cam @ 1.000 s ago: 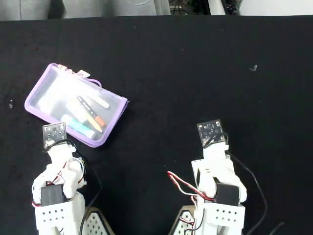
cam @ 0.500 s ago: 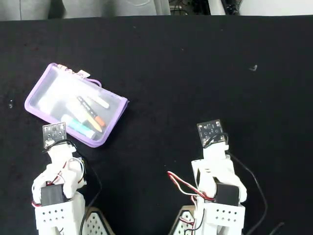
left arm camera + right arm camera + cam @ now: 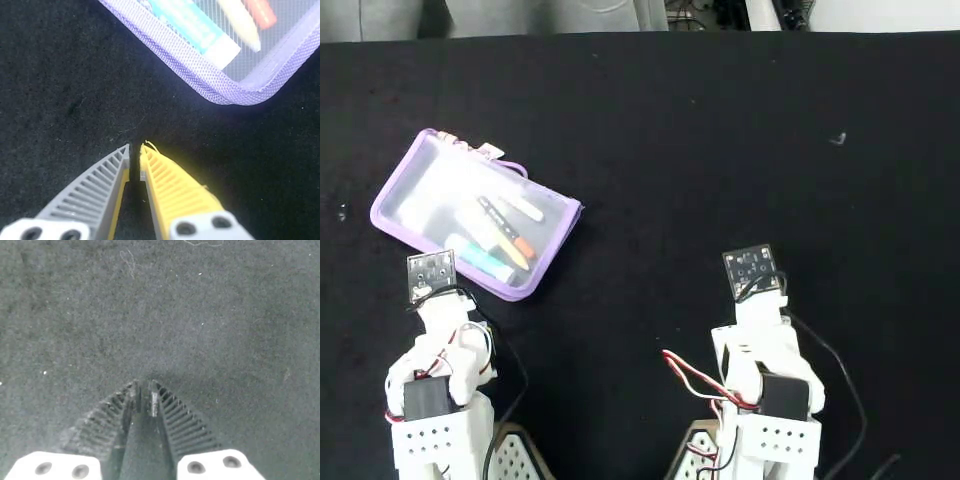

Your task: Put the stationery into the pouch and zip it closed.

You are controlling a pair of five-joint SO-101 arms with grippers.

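Stationery (image 3: 501,236) lies inside the pouch (image 3: 425,185), left fingers (image 3: 165,185) pressed together nearby.

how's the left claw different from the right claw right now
The left claw has one grey and one yellow finger; the right claw has two dark ones. The left claw sits close to the pouch corner; the right claw is over the black table, away from it. Both are shut and empty.

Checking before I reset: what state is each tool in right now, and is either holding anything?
Left tool: closed, holding nothing.
Right tool: closed, holding nothing.
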